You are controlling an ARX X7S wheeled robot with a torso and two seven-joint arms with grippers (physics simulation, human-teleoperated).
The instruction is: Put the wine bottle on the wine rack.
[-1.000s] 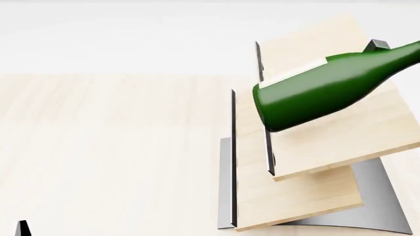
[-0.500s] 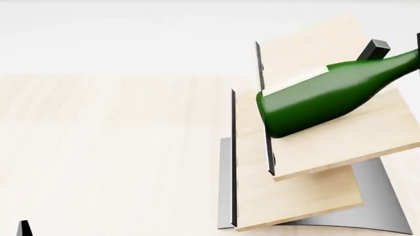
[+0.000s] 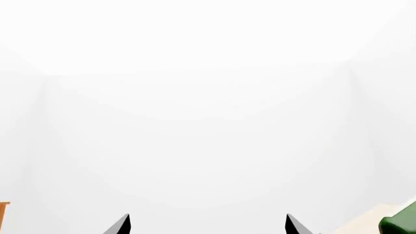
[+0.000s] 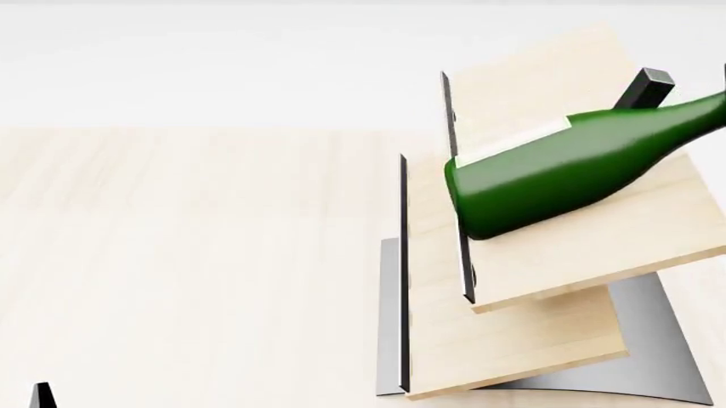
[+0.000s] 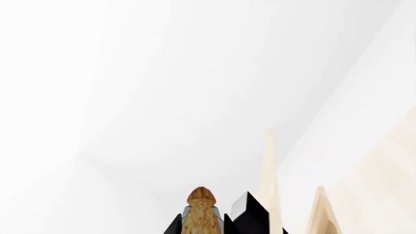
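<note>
- Right tool (image 5: 202, 225): only its dark fingertips show in the right wrist view, flanking the tan cork; judged to be grasping the wine bottle (image 4: 567, 161) by the neck end.
- Left tool (image 3: 206, 225): two fingertips spread apart with nothing between them, released; it hangs well apart from the bottle, so the right arm is the nearer.
- Bottle: lies tilted over the upper board of the wine rack (image 4: 545, 255), base toward that board's dark metal lip, neck running up past the black peg (image 4: 642, 88). Whether the glass touches the board cannot be told.
- Rack stands on a pale wood bench (image 4: 193, 255).
- Room: plain white walls.
</note>
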